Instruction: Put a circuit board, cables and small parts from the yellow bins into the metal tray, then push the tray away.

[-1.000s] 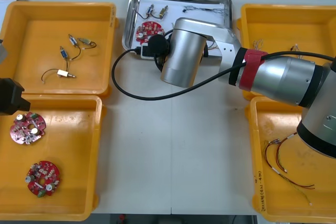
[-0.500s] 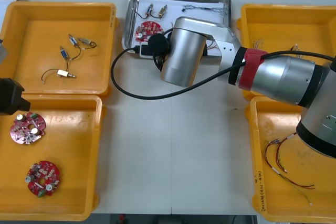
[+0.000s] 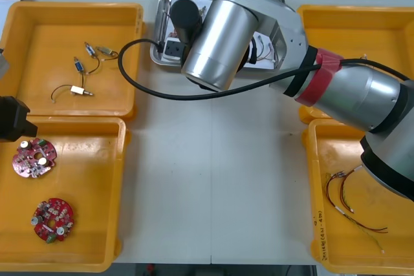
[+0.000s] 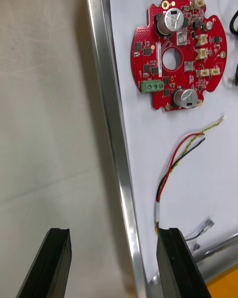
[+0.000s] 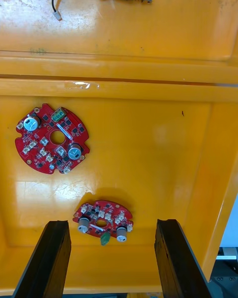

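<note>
Tray at the table's far middle, between the bins, already stocked on its white liner with a board and a red and yellow cable; straddled at its rim by the right gripper, fingers spread wide, one over bare table, the other over the liner; that gripper rising away, by the look of it, after letting go of the cable, loading apparently done; left gripper parked over the near left bin, fingers likewise apart above two spare boards.
</note>
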`<move>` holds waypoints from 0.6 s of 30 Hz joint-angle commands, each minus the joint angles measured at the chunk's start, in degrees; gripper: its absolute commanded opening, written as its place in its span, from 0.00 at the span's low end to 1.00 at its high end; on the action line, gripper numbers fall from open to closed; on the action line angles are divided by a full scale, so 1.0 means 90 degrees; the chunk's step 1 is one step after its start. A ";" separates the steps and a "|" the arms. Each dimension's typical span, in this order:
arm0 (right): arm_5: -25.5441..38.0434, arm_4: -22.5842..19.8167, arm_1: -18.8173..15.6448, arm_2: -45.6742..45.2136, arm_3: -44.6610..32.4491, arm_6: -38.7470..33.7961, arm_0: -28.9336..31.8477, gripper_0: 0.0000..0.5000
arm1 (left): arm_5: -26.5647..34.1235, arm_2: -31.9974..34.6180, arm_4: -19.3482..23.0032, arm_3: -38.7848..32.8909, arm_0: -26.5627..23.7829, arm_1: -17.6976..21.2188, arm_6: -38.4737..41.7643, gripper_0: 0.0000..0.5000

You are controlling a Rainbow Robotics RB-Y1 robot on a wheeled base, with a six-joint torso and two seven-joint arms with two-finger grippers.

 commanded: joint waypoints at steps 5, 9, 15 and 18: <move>0.2153 0.0085 0.0104 -0.1609 -0.1797 -0.0291 0.0831 1.00 | 0.0042 0.0206 -0.0018 -0.0098 0.0138 0.0276 -0.0503 1.00; 0.2989 0.0173 0.0094 -0.2371 -0.2715 -0.0916 0.1495 1.00 | 0.0042 0.0206 -0.0018 -0.0098 0.0138 0.0276 -0.0503 1.00; 0.2989 0.0261 0.0065 -0.3260 -0.3574 -0.1668 0.2130 1.00 | 0.0042 0.0206 -0.0018 -0.0098 0.0138 0.0276 -0.0503 1.00; 0.2989 0.0369 0.0045 -0.3484 -0.3789 -0.1981 0.2218 1.00 | 0.0042 0.0206 -0.0018 -0.0098 0.0138 0.0276 -0.0503 1.00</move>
